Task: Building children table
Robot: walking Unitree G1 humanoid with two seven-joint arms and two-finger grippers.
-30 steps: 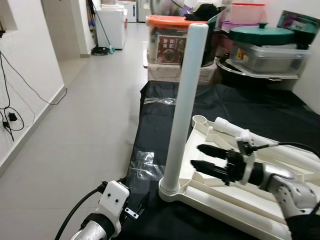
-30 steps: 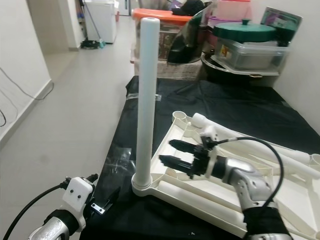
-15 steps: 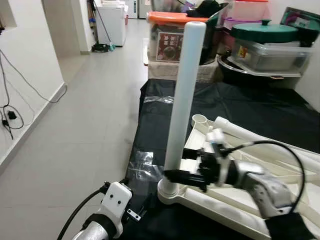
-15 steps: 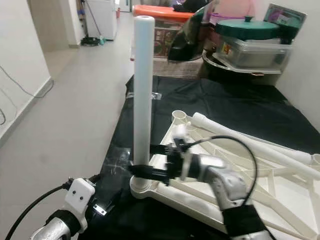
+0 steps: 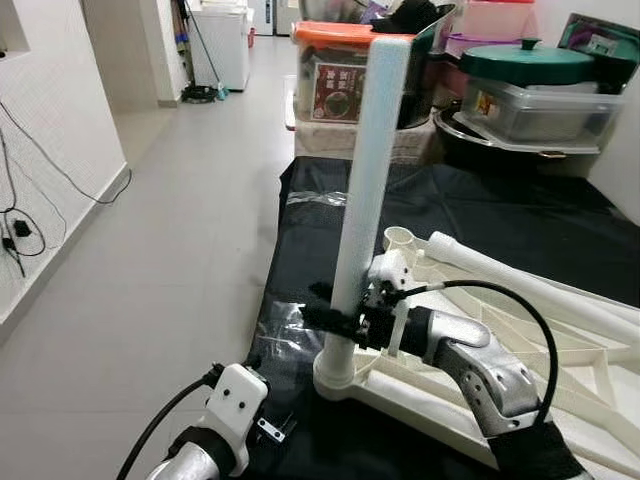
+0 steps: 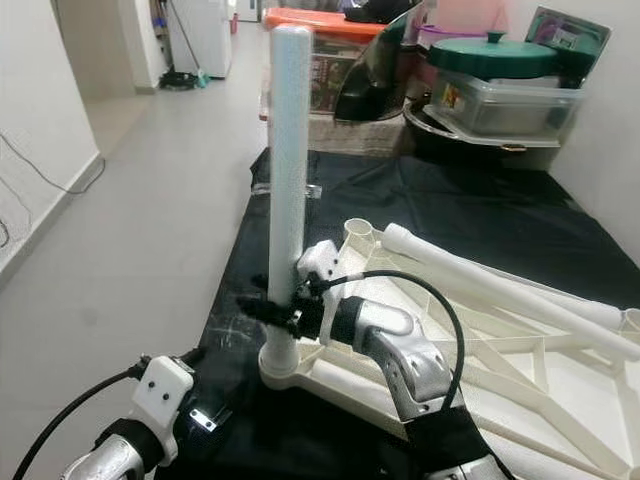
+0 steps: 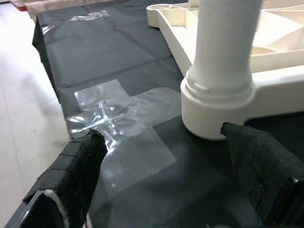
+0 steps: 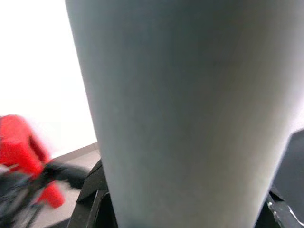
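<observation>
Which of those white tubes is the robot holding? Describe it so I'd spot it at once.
Look at the black sheet on the table, where a white tabletop lies upside down. At its near left corner one leg stands upright in its socket, with the right claw around it low down. The other legs lie flat across the tabletop.

Grey tiled floor (image 5: pixel 190 200), white walls (image 5: pixel 50 120)

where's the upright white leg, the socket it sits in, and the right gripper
upright white leg (image 5: pixel 368 170), left eye view, middle of the tube
corner socket (image 7: pixel 216 111), left wrist view, its round collar
right gripper (image 5: pixel 325 305), left eye view, between the fingertips around the leg
</observation>
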